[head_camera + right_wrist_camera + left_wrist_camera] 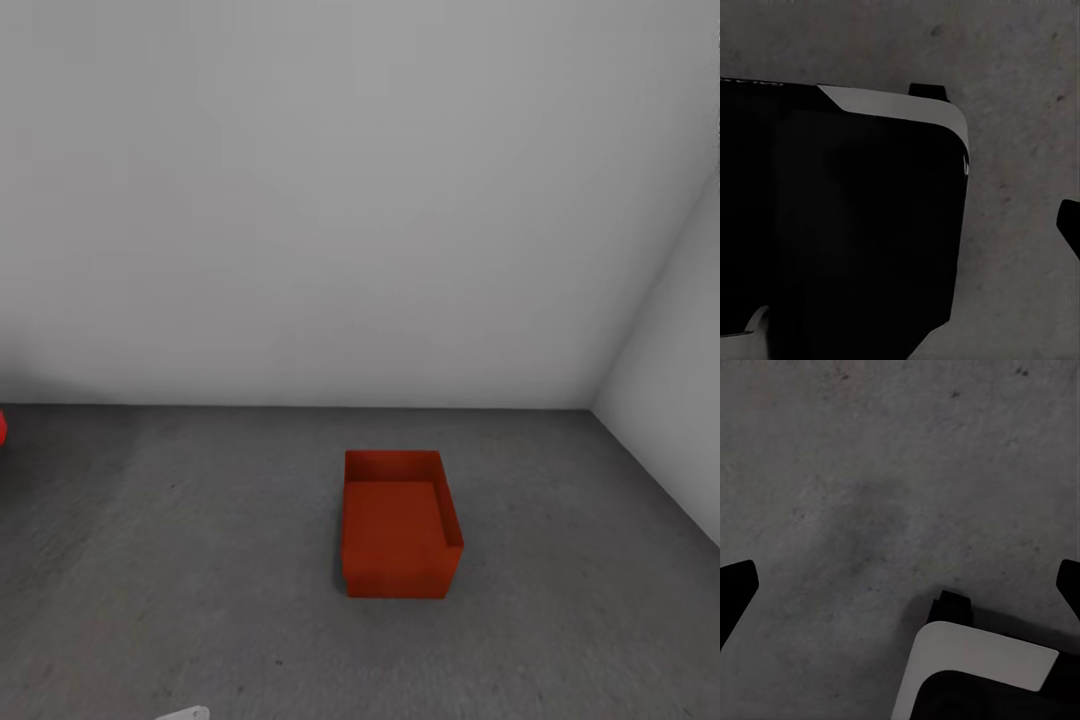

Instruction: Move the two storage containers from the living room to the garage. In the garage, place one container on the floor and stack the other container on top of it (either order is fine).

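Storage containers: one orange-red open-topped bin, standing on the grey concrete floor. Walls: two pale grey planes, one ahead and one to the right, meeting in one corner. Red object cut off at the picture's left edge: one, kind not determinable.

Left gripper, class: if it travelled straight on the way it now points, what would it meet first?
Most likely the bare concrete floor. The left gripper is open, and floor lies between its fingertips; a white-and-black part of the robot sits off-centre. Depth is unclear.
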You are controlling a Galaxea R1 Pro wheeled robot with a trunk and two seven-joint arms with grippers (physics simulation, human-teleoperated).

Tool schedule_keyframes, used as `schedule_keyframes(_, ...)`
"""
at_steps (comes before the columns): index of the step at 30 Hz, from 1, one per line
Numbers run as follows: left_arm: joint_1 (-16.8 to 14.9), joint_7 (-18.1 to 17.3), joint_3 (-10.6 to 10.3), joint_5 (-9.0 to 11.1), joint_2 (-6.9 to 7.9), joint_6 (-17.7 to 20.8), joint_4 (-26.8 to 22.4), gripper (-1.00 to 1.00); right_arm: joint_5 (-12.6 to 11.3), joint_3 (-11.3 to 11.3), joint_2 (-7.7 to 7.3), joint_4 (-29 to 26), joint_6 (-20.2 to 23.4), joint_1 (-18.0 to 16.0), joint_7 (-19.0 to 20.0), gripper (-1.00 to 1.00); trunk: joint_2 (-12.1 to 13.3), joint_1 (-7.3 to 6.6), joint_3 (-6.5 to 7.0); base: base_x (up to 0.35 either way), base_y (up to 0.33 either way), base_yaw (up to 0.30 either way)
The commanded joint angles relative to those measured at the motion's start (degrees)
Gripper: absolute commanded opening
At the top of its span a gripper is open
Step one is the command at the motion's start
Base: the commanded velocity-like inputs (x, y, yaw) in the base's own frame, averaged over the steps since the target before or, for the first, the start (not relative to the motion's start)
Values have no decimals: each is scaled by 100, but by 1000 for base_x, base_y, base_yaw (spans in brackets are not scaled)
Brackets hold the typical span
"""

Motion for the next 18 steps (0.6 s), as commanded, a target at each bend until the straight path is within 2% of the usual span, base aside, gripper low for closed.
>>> schedule_keyframes(1,-3,12,-24,43,0,-2,-1,100,4,37,1,19,-28,-7,-27,100,-4,0,4,0,0,0)
schedule_keyframes(18,-3,9,-24,43,0,-2,-1,100,4,37,-10,19,-39,-6,-35,100,-4,0,159,0,0,0)
